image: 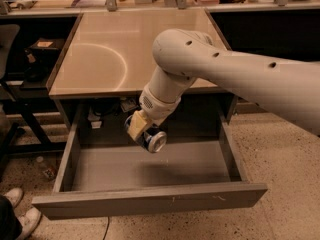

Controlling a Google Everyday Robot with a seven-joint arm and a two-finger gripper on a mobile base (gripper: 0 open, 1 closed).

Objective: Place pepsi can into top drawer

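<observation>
You are looking down at the top drawer (150, 200), which is standing pulled open with its scratched front panel nearest you. Over the drawer's floor, toward its back and a little left of middle, your gripper (144, 132) is clenching the pepsi can (154, 141). The can is hanging tilted, one silver end facing outward. Beyond the drawer's back, the beige tabletop (100, 59) is stretching away.

Hanging over the rear of the pulled-out top drawer (150, 199), just below the table (100, 49) front edge: gripper (141, 129), clamped around pepsi can (154, 141). On floor left of drawer: bottle (46, 168), shoes (22, 215) nearer.
</observation>
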